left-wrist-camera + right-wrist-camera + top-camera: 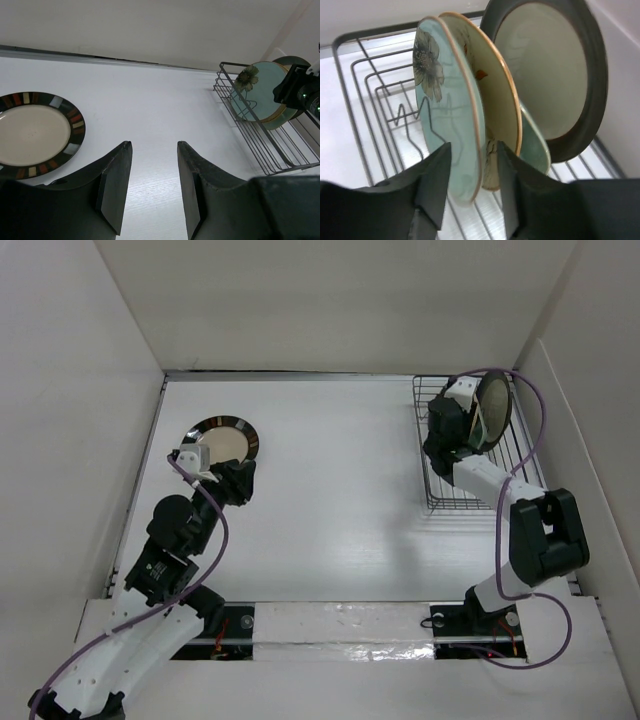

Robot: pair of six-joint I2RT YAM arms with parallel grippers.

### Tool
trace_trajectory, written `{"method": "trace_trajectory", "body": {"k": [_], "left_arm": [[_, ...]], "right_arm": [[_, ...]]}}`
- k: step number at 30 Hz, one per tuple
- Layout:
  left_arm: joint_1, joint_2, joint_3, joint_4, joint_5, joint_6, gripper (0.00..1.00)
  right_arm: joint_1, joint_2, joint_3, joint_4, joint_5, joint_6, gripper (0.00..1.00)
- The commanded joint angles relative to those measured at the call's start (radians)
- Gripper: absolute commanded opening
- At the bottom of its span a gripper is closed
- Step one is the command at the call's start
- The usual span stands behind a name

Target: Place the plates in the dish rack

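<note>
Four plates point(495, 90) stand upright in the dish rack point(350, 90). The right end effector point(474, 150) straddles the front green plate point(445, 115), jaws spread, not pinching. It should back straight off without nudging the rim. Well left of the rack, the striped plate point(35, 132) lies flat, with the left end effector point(153, 147) spread and empty.

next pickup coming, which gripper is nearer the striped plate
Left. The left gripper sits just beside the striped plate; the right gripper is far off at the dish rack.

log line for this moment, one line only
rack: four plates upright | right pincer: open astride pale green plate | left pincer: open, empty, beside striped plate on table
</note>
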Motion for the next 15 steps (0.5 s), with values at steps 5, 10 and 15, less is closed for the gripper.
{"method": "trace_trajectory", "body": {"k": [5,10,15], "left_arm": [[0.003,0.027,0.004,0.029,-0.038,-0.005,0.38],[0.003,0.041,0.003,0.032,-0.062,-0.003,0.38],[0.003,0.055,0.012,0.035,-0.08,-0.005,0.23]], "right_arm": [[0.03,-0.165,0.08,-0.041,-0.153,0.169,0.65],[0.106,-0.241,0.072,-0.04,-0.23,0.175,0.57],[0.274,-0.167,0.147,-0.017,-0.42,0.244,0.0]]}}
